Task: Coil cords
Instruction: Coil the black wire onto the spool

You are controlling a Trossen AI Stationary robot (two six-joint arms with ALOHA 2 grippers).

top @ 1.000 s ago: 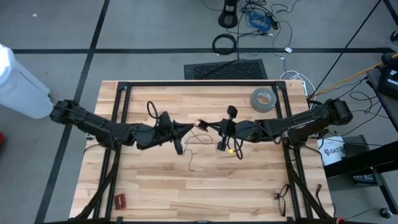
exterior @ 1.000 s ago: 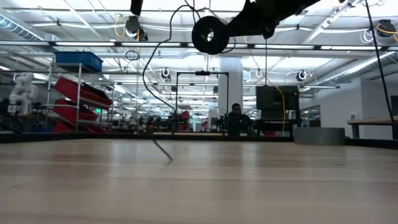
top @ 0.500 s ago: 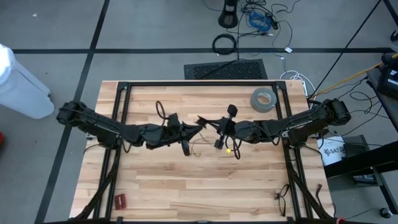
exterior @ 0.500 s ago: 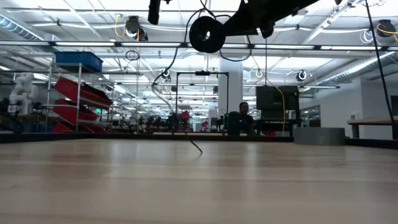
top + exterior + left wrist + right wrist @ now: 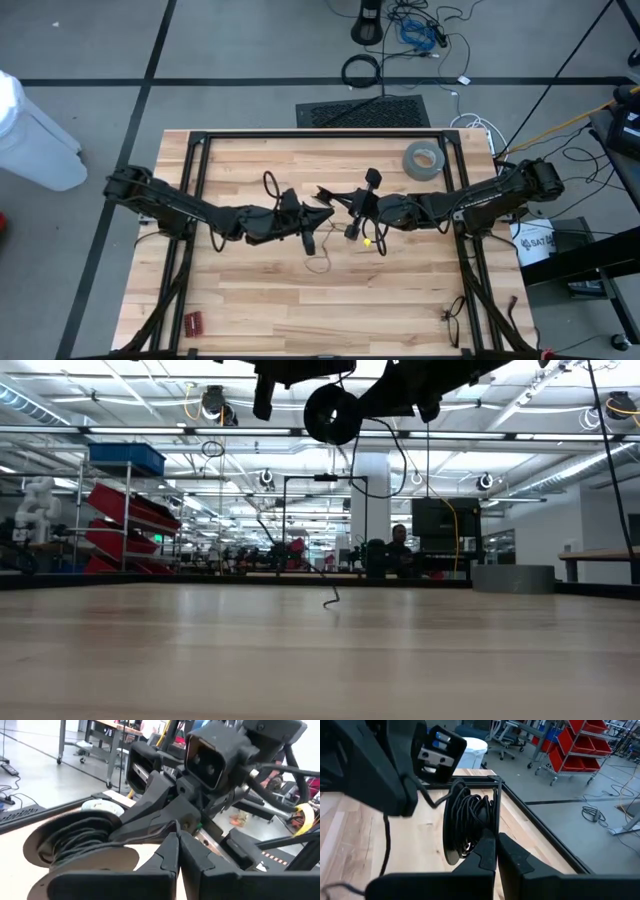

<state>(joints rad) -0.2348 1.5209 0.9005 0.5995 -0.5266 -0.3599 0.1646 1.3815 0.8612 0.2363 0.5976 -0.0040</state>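
Observation:
The cord is a very thin black wire, partly wound on a black spool (image 5: 465, 820) (image 5: 333, 415) that hangs high above the table's middle. My right gripper (image 5: 495, 840) (image 5: 346, 207) is shut at the spool's edge, reaching in from the table's right. My left gripper (image 5: 178, 837) (image 5: 322, 210) reaches in from the left and is shut close beside the spool. A short stretch of cord (image 5: 432, 799) runs from it to the windings. The rest hangs down, and its loose end (image 5: 332, 600) (image 5: 318, 262) lies on the wood. My left gripper pinches the thin cord (image 5: 422, 791) between its two fingertips, coming in level from the table's left. One stretch runs to the spool and another hangs slack to the table. My right gripper holds the spool at the rim nearest it (image 5: 487, 834), between its shut fingertips. It comes from the table's right, slanting slightly down. The spool is lifted clear, with its flat faces toward the near and far edges.
A grey tape roll (image 5: 422, 160) lies at the far right of the table. A small red object (image 5: 192, 322) sits near the front left corner. Black frame rails (image 5: 320, 135) run along the far edge and both sides. A person (image 5: 400, 550) shows far behind.
My left gripper has gone toward the table's right and a little down, closing in on the spool and my right gripper. The cord's hanging part has followed, and its loose end has slid along the wood toward the right.

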